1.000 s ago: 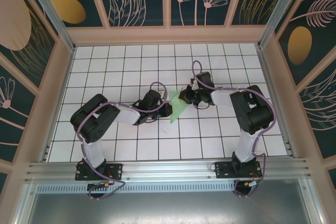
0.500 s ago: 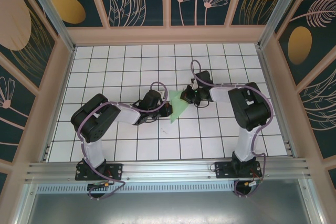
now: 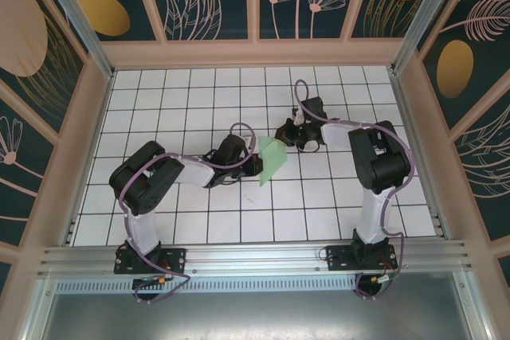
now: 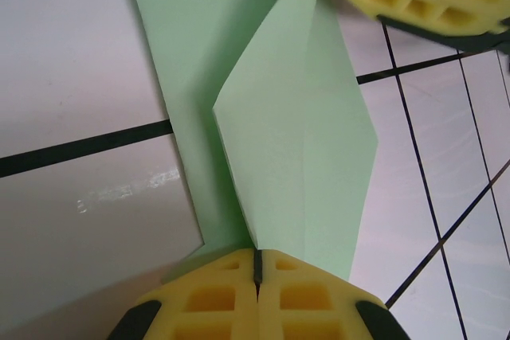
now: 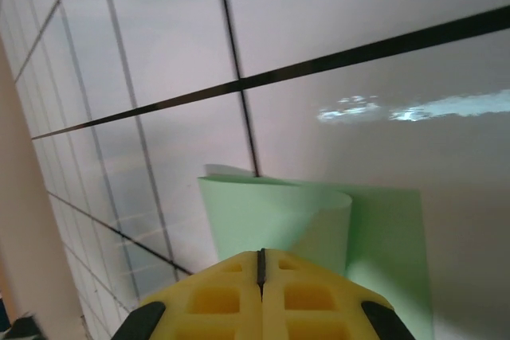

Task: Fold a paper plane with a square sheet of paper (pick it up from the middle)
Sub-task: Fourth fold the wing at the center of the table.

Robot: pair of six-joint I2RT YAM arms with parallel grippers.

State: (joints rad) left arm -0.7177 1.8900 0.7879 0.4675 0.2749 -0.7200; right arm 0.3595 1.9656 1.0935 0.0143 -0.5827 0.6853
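Centrally on the white grid table [image 3: 159,93], the square sheet of paper [image 3: 272,158] is held, partly folded, between the two arms. The left gripper [image 4: 256,267] is closed completely, its yellow pads pressed together with one end of the sheet pinched in the seam. The right gripper [image 5: 260,267] is likewise clamped tight on the opposite end, where the paper is curled over just past its pads. A creased flap is seen running between both grippers.
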